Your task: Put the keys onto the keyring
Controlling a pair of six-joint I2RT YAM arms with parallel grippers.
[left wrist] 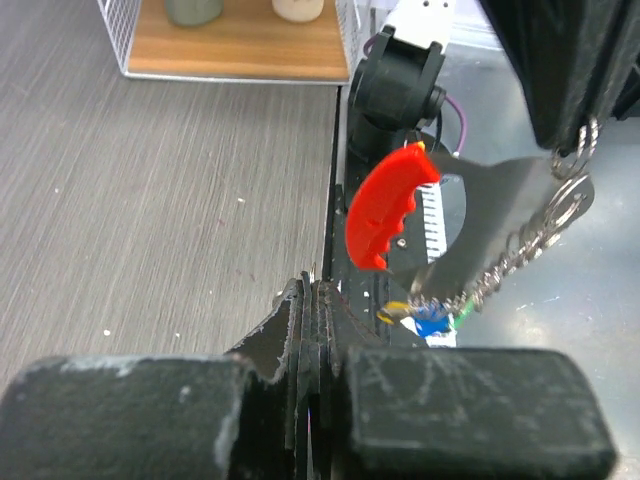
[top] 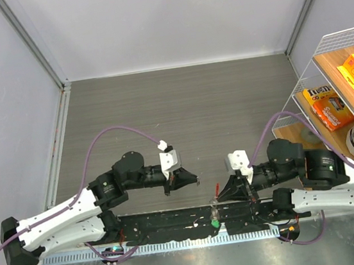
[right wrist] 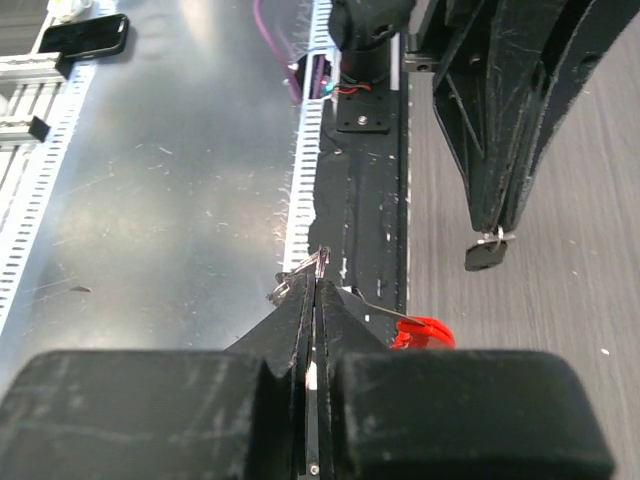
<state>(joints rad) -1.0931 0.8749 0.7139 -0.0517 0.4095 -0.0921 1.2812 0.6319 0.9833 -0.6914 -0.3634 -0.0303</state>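
My right gripper (top: pixel 220 193) (right wrist: pixel 318 278) is shut on the silvery keyring (right wrist: pixel 300 274), which also shows in the left wrist view (left wrist: pixel 572 165). A fine chain hangs from the ring down to small yellow, blue and green keys (left wrist: pixel 430 315); the green one shows in the top view (top: pixel 214 221). A small saw-shaped tag with a red handle (left wrist: pixel 385 205) (right wrist: pixel 422 332) hangs on the ring too. My left gripper (top: pixel 195 182) (left wrist: pixel 312 292) is shut on a small black-headed key (right wrist: pixel 487 252), held a short way left of the ring and apart from it.
A white wire shelf (top: pixel 306 78) with orange boxes (top: pixel 329 107) stands at the right. A black mounting strip (top: pixel 162 225) and a slotted rail run along the near table edge. A dark phone (right wrist: pixel 85 35) lies on the metal surface beyond.
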